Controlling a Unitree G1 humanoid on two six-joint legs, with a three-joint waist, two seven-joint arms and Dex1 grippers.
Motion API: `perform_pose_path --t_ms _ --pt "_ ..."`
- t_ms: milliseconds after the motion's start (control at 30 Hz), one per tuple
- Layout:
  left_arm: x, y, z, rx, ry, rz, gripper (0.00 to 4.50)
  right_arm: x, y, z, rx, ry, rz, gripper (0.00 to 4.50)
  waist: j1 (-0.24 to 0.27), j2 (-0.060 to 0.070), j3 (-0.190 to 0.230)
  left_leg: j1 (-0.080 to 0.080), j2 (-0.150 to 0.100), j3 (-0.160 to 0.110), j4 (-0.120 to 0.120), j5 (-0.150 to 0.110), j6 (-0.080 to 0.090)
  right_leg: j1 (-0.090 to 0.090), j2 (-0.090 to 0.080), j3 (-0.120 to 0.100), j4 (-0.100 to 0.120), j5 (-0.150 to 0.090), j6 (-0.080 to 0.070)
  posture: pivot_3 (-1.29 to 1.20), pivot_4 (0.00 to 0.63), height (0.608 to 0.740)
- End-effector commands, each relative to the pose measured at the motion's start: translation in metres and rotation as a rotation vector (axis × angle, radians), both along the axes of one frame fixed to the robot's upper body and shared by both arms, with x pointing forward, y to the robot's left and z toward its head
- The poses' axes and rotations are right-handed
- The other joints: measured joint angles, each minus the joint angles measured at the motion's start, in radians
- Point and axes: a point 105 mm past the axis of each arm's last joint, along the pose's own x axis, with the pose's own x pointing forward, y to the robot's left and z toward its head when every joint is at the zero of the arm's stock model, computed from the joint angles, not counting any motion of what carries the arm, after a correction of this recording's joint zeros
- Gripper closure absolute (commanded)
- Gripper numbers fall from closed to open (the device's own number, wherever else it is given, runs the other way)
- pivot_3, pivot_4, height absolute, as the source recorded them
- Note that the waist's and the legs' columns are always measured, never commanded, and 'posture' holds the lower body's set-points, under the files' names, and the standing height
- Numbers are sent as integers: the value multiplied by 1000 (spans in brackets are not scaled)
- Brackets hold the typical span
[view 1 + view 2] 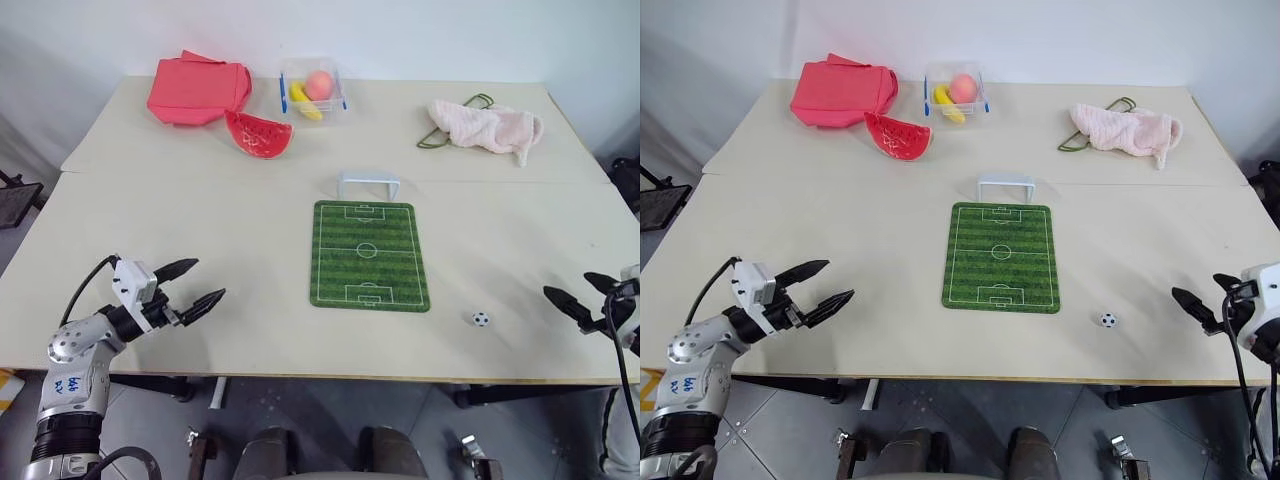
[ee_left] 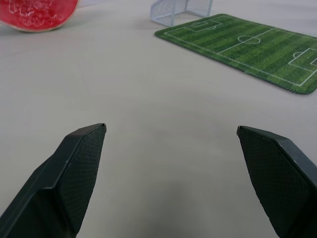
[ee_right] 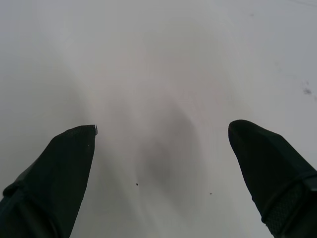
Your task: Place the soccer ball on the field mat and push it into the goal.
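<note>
The tiny black-and-white soccer ball [image 1: 481, 319] lies on the bare table, just off the near right corner of the green field mat [image 1: 368, 255]. The white goal [image 1: 367, 184] stands at the mat's far end. My right gripper [image 1: 577, 290] hovers open over the table's right edge, to the right of the ball and apart from it. My left gripper [image 1: 200, 283] hovers open near the front left of the table, pointing toward the mat, with nothing between its fingers [image 2: 79, 158].
At the back are a red folded cloth [image 1: 198, 90], a watermelon slice [image 1: 258, 133], a clear box [image 1: 314, 90] of fruit and a pink towel [image 1: 487, 127]. A seam crosses the table behind the goal.
</note>
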Motion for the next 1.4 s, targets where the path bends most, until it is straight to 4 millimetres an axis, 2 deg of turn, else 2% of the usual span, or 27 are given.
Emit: perform_pose_path --t_ms 33,233,400,567,667,733,800,867,933,1167,1400 --pt "-2 1 10 13 -28 -28 0 -3 -8 18 -32 -48 -23 26 0 0 0 0 0 0 0 0 0 0 0 0 0 0 0 0 150 740" --pt "6 3 17 -1 -28 -3 0 -5 -8 23 -37 -40 -21 26 0 0 0 0 0 0 0 0 0 0 0 0 0 0 0 0 150 740" --pt "13 -3 23 17 -36 -21 0 -3 10 36 -77 5 81 26 1 0 0 0 0 0 0 0 0 0 0 0 0 0 0 0 150 740" --pt "12 -28 38 -11 -74 -179 0 1 45 59 -95 48 268 26 1 0 0 0 0 0 1 0 0 0 0 0 1 0 0 0 150 740" --pt "6 -39 54 -85 -166 -284 0 1 63 64 -141 70 378 26 2 0 0 0 1 0 1 0 0 0 1 0 1 0 0 0 150 740" --pt "3 -46 54 -77 -181 -351 0 -1 80 65 -172 109 493 26 2 0 0 0 1 0 1 0 0 0 1 0 1 0 0 0 150 740" --pt "0 -50 52 -70 -178 -397 0 -3 91 64 -200 134 564 26 3 0 0 0 0 0 2 0 0 0 2 0 1 0 0 0 150 740" --pt "-17 -56 42 -55 -164 -540 0 -6 105 54 -271 198 693 26 3 -1 0 0 -1 0 2 0 0 0 2 0 1 0 0 0 150 740" --pt "-34 -60 38 -99 -138 -689 0 -6 111 45 -328 244 768 26 1 -1 1 0 -1 0 2 0 0 0 2 0 1 0 0 0 150 740" --pt "-36 -58 19 -4 -88 -744 0 0 113 20 -368 325 872 26 2 -3 2 -1 0 0 4 0 0 0 3 0 2 0 0 0 150 740" --pt "-36 -60 19 -15 -98 -715 0 7 112 0 -386 375 916 26 0 -3 2 -2 1 -1 5 0 0 -1 3 0 3 0 0 0 150 740"
